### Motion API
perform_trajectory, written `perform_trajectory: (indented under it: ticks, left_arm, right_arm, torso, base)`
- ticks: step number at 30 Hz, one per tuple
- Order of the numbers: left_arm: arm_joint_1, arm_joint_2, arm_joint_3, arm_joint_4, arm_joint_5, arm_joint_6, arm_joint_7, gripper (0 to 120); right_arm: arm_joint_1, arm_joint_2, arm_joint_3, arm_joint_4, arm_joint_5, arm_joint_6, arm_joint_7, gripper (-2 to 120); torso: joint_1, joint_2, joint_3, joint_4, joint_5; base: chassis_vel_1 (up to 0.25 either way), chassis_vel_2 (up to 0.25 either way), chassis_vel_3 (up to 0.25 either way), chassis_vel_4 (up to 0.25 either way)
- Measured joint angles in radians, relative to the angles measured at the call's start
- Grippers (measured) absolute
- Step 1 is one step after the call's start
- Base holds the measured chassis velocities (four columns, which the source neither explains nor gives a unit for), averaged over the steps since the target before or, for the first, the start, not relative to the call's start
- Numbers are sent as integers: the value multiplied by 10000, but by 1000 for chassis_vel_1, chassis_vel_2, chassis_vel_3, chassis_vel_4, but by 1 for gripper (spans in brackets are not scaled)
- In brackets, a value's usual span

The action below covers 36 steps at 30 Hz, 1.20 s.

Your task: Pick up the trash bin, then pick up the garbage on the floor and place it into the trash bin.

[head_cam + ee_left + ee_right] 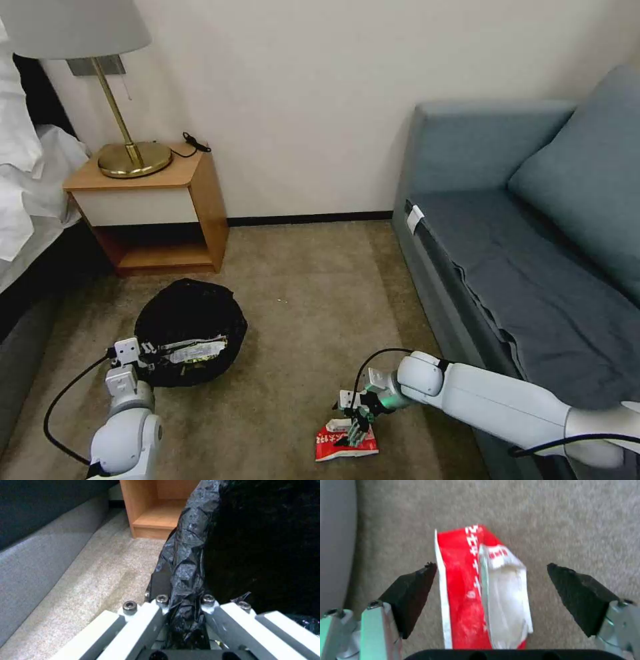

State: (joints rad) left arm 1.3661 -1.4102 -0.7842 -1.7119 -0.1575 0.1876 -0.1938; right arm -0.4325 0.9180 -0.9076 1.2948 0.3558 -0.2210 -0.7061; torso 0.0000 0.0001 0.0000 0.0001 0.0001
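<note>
Down on the carpet [300,293], the right hand [491,590] is hanging wide open over the red-white packet [476,590], one finger on each side. Its white writing is too blurry to read. Nearby, the left hand [183,610] is pinching the trash bin [190,320] by its black bag rim.

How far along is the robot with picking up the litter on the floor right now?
Partly done. The left gripper is shut on the trash bin at its bagged rim, and some litter already lies inside. In hand: the right gripper, open, straddles the red-white packet on the carpet, not yet closed. Left: gripping that packet and putting it into the bin.
</note>
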Motion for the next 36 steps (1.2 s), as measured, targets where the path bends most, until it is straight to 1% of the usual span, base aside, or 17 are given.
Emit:
perform_trajectory:
  ticks: [3, 6, 12, 17, 20, 21, 22, 26, 27, 29, 30, 31, 33, 34, 36]
  left_arm:
    - [-4, 19, -7, 6, -25, 0, 2, 1]
    - [-8, 61, -41, 51, -55, -3, 11, 1]
    - [26, 69, -54, 84, -57, -39, 12, 1]
    - [76, 62, -76, 104, -57, -58, 12, 1]
    - [58, 65, -96, 134, -58, -66, 12, 1]
    - [48, 65, -96, 142, -59, -66, 12, 1]
    - [48, 65, -96, 142, -59, -66, 12, 1]
    - [43, 37, -84, 154, -59, -75, -8, 1]
    - [43, 37, -84, 154, -59, -75, -8, 1]
    - [47, 38, -85, 159, -58, -77, -10, 1]
    - [47, 38, -85, 159, -58, -77, -10, 1]
    - [47, 46, -101, 161, -59, -76, -7, 1]
    - [41, 60, -122, 163, -68, -76, 1, 1]
    - [41, 60, -122, 163, -68, -76, 1, 1]
    - [37, 64, -128, 178, -72, -75, 2, 1]
  right_arm:
    - [-43, 26, 7, -70, -79, 10, -14, 85]
    - [-132, 122, 62, -225, -276, 35, -63, 77]
    - [-236, 259, 195, -598, -636, 158, -153, 76]
    - [-399, 366, 444, -1036, -1191, 304, -346, 76]
    - [-467, 408, 591, -1296, -1369, 355, -429, 72]
    - [-473, 428, 651, -1364, -1376, 361, -446, 69]
    - [-473, 428, 651, -1364, -1376, 361, -446, 69]
    - [-507, 489, 741, -1486, -1391, 375, -480, 51]
    - [-507, 489, 741, -1486, -1391, 375, -480, 51]
    - [-548, 530, 773, -1521, -1406, 383, -492, 42]
    - [-548, 530, 773, -1521, -1406, 383, -492, 42]
    - [-567, 558, 795, -1539, -1409, 386, -495, 36]
    - [-574, 581, 825, -1545, -1409, 387, -497, 25]
    - [-574, 581, 825, -1545, -1409, 387, -497, 25]
    - [-574, 582, 866, -1543, -1398, 387, -496, 17]
  torso:
    - [0, 0, 0, -1, -1]
    - [0, 0, 0, 0, -1]
    - [0, 0, 0, 0, 0]
    - [0, 0, 0, 0, 1]
    - [0, 0, 0, -1, 0]
    - [0, 0, 0, -1, 0]
    - [0, 0, 0, -1, 0]
    - [0, 0, 0, -1, -1]
    - [0, 0, 0, -1, -1]
    - [0, 0, 0, -1, -1]
    - [0, 0, 0, -1, -1]
    - [0, 0, 0, -1, -2]
    - [0, 0, 0, -1, -3]
    - [0, 0, 0, -1, -3]
    - [0, 0, 1, -1, -3]
  base:
    - [0, 0, 0, 0]
    - [0, 0, 0, 0]
    - [0, 0, 0, 0]
    - [0, 0, 0, 0]
    - [0, 0, 0, 0]
    - [0, 0, 0, 0]
    - [0, 0, 0, 0]
    - [0, 0, 0, 0]
    - [0, 0, 0, 0]
    - [0, 0, 0, 0]
    - [0, 0, 0, 0]
    - [0, 0, 0, 0]
    - [0, 0, 0, 0]
    - [0, 0, 0, 0]
    - [0, 0, 0, 0]
